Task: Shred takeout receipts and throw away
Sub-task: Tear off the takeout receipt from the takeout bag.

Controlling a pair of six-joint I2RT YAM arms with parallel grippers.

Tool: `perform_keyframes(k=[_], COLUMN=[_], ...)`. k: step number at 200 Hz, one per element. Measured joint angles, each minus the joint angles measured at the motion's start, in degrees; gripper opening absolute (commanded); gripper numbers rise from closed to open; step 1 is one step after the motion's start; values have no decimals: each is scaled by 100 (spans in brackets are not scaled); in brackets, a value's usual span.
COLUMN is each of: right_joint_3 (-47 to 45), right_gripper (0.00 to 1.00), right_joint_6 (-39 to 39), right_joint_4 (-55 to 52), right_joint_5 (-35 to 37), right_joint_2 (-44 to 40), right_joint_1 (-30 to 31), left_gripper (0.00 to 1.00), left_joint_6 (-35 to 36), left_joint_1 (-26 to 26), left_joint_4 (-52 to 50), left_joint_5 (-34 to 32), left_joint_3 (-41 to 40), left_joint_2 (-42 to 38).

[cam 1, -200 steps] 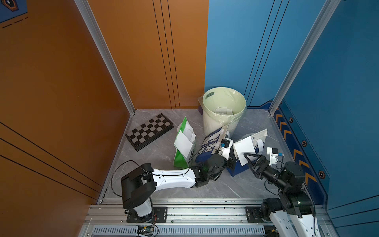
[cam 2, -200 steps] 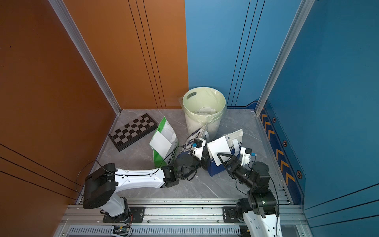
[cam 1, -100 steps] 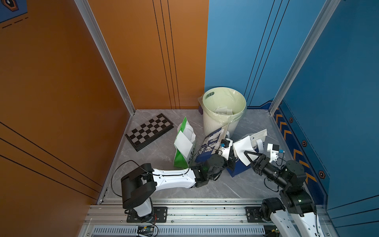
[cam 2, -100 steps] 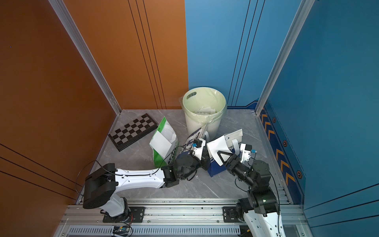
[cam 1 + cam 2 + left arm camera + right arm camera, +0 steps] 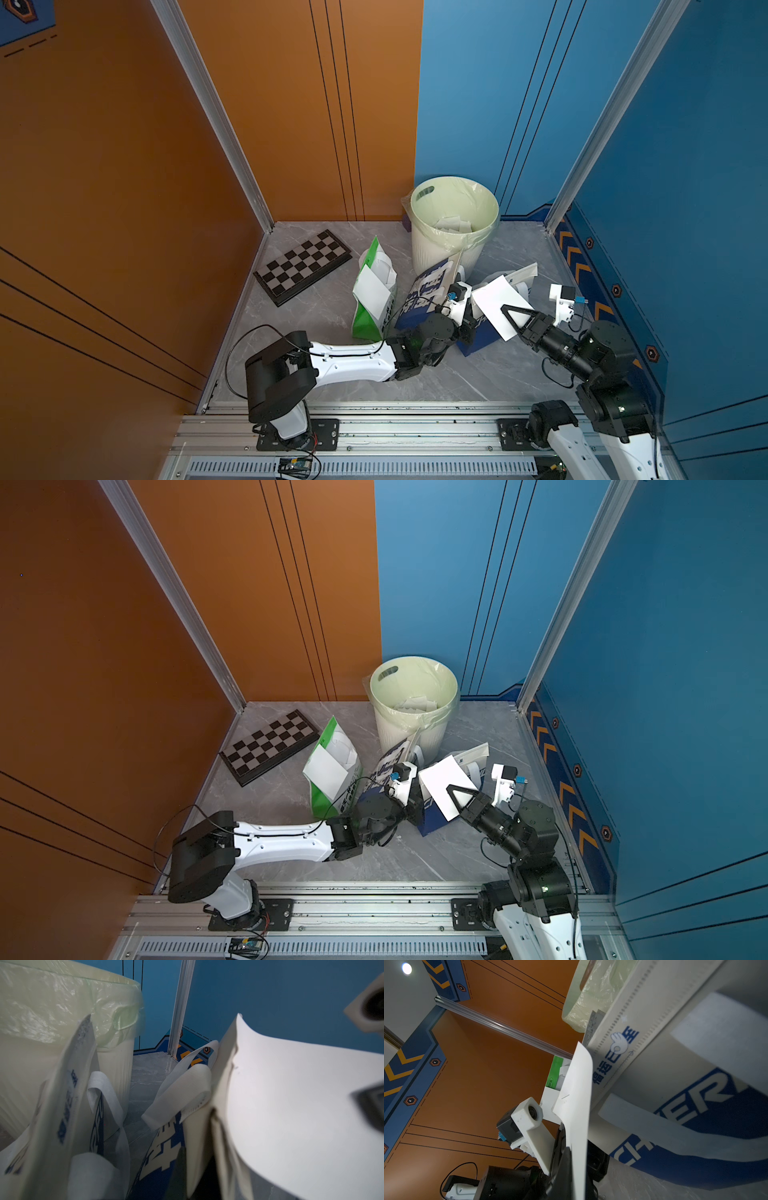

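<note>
Just behind the receipt (image 5: 494, 300) stand a blue-white bag (image 5: 426, 291) and the bin (image 5: 434, 254).

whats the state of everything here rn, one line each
held receipt, untorn, gripped by both end effectors
left end effector, shut on held receipt
right end effector, shut on held receipt
other receipt, whole, on green-white bag's side
bin, upright, lined, paper scraps inside
green-white bag, standing, open
blue-white bag, standing, open
chessboard, closed, flat

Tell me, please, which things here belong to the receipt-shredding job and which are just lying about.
Job: held receipt; second receipt on the green-white bag; lined bin with paper scraps.
Lying about: chessboard; green-white bag; blue-white bag.
</note>
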Motion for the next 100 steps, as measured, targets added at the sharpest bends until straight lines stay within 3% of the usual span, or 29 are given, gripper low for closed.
perform_keyframes(k=[100], right_joint_3=[1711], right_gripper=[0], right_joint_6=[-1231], right_joint_4=[-212], right_joint_5=[-728], right_joint_2=[1303], right_joint_1=[9], left_gripper=[0], left_joint_6=[361], left_joint_1=[-131], left_joint_4=[-114], left_joint_5=[-127], left_joint_3=[-63], left_joint_2=[2])
